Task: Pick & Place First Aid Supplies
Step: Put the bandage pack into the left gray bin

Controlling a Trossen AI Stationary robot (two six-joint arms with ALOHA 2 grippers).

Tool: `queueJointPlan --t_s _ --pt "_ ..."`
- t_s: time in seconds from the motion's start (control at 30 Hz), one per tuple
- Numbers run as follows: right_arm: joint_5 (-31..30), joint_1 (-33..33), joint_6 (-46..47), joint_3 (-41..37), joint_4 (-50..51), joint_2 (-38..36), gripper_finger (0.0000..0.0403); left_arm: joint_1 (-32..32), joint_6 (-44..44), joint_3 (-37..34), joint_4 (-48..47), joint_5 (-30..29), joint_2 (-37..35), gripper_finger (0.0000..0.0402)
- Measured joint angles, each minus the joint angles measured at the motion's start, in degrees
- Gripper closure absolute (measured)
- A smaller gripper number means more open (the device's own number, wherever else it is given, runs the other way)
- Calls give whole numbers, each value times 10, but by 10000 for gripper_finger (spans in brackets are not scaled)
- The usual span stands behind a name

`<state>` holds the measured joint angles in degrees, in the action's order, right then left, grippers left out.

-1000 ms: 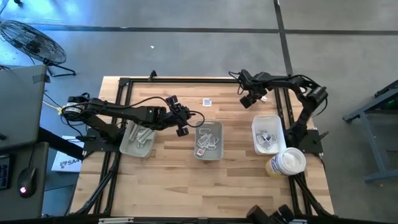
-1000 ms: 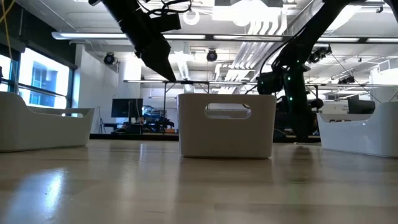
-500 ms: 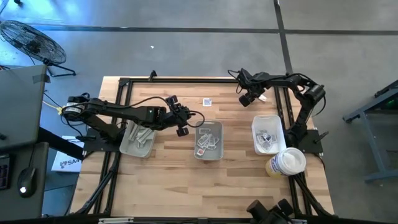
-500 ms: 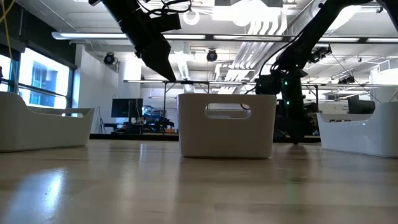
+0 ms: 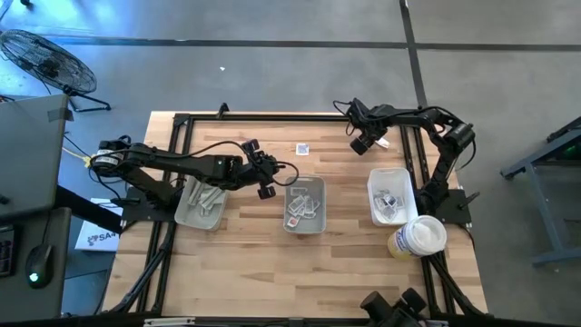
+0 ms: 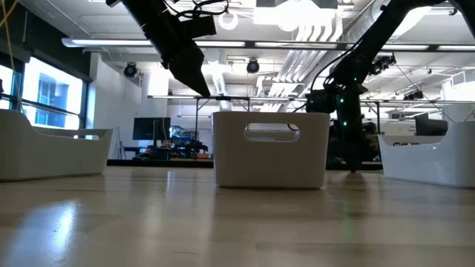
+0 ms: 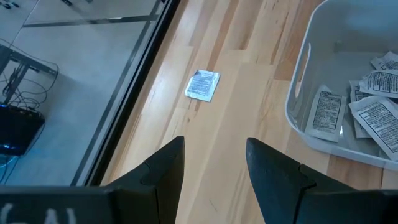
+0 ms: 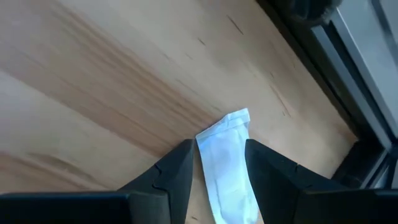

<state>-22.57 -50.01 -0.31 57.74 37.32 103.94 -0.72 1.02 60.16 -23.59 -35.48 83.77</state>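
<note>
Right wrist view: a white wrapper (image 8: 227, 162) is seen lying flat on the counter (image 8: 93, 93), between the fingers of the right end effector (image 8: 216, 163), which is spread apart and not yet closed on it. The wrapper is judged light, thin and bendy, best pinched across its narrow middle. One square sachet (image 7: 203, 84) lies loose near the middle tray (image 7: 305, 93). The left end effector (image 7: 214, 163) is held spread apart, gripping nothing. Three trays and one tub (image 5: 418, 238) are counted.

Two black jointed arms (image 5: 172, 163) — looped cables alongside (matte, dark angular jaws).
</note>
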Motion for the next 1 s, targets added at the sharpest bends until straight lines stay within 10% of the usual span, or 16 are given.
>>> queueJointPlan --t_s 0.53,1.0 --pt "-24 6 -53 -1 16 1 270 0 0 0 0 0 0 234" --pt "37 -2 -63 -10 -20 -1 396 0 0 0 -2 0 0 234"
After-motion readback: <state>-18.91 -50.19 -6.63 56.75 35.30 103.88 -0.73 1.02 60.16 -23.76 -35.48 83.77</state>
